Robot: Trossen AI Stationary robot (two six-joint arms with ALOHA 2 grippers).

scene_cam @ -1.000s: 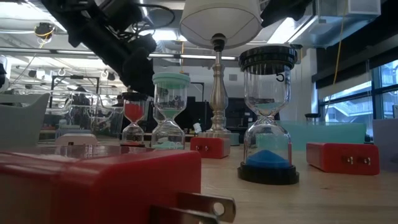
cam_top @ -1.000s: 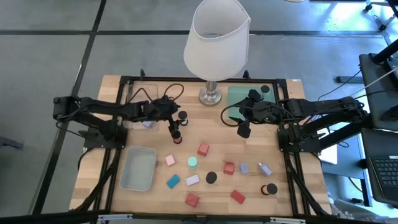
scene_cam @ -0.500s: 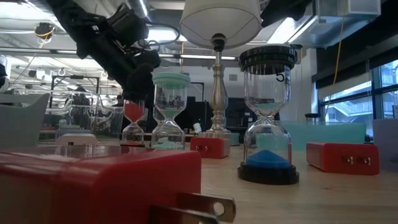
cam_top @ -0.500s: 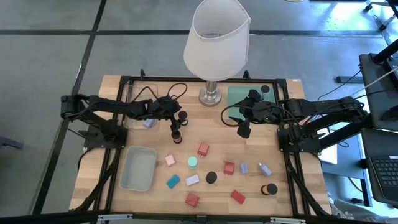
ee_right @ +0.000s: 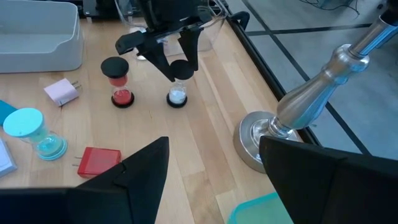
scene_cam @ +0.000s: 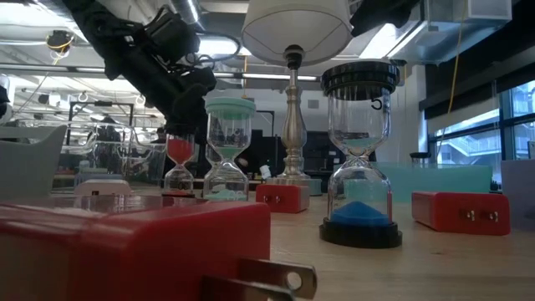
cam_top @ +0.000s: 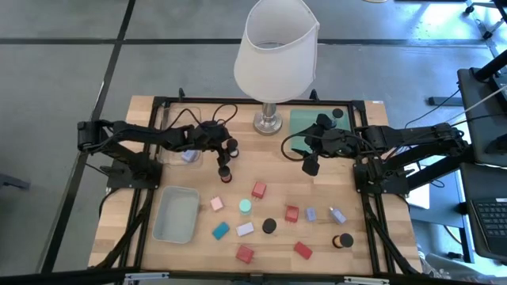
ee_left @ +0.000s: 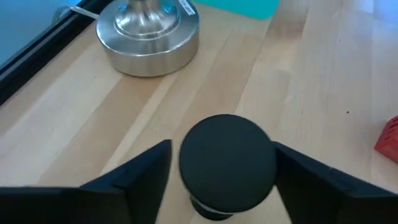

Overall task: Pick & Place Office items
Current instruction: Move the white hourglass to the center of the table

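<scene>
The left pincer (cam_top: 227, 150) stands over a small hourglass with a black cap (ee_left: 227, 163) on the bench (cam_top: 142, 245), near the lamp base (cam_top: 268, 122). Its fingers are on both sides of the cap, partly open; I cannot tell if they touch it. A red-sand hourglass (ee_right: 118, 82) stands just beside. The right pincer (cam_top: 309, 162) hangs half open and holds nothing.

We read one mark only, a digit "5" on the clear upper bulb of the black-capped hourglass (scene_cam: 359, 155) with blue sand in the low view, a label on the lamp base (ee_left: 149, 28) too small to read
</scene>
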